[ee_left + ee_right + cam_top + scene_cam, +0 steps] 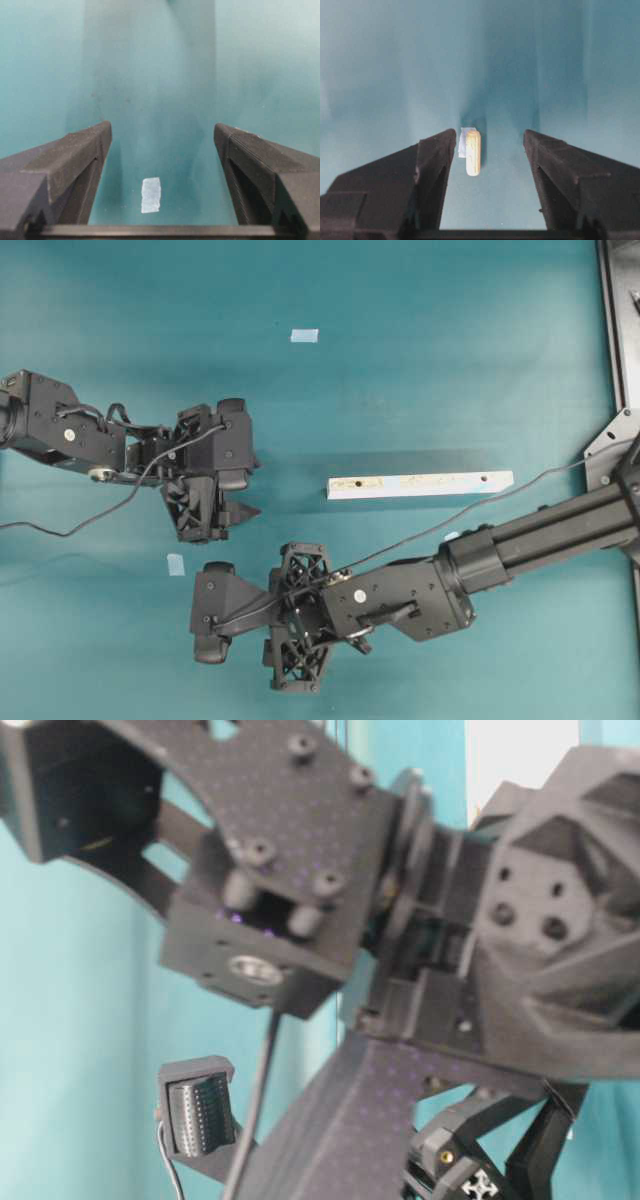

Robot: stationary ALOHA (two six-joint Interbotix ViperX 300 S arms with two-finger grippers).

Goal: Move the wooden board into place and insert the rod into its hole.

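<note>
The wooden board (420,485) lies flat on the teal table, right of centre, with small dark holes near both ends. The rod (473,152) is a short cream peg lying on the table next to a pale tape square (464,142). My right gripper (489,134) is open around the rod, which sits close to the left finger with neither finger touching it. In the overhead view the right gripper (292,625) hides the rod. My left gripper (162,126) is open and holds nothing, over a tape square (151,194). It hangs left of the board (215,518).
Pale tape squares lie at the back (304,336) and at the left front (176,564). A black frame (620,330) runs along the table's right edge. Blurred arm parts (400,970) fill the table-level view.
</note>
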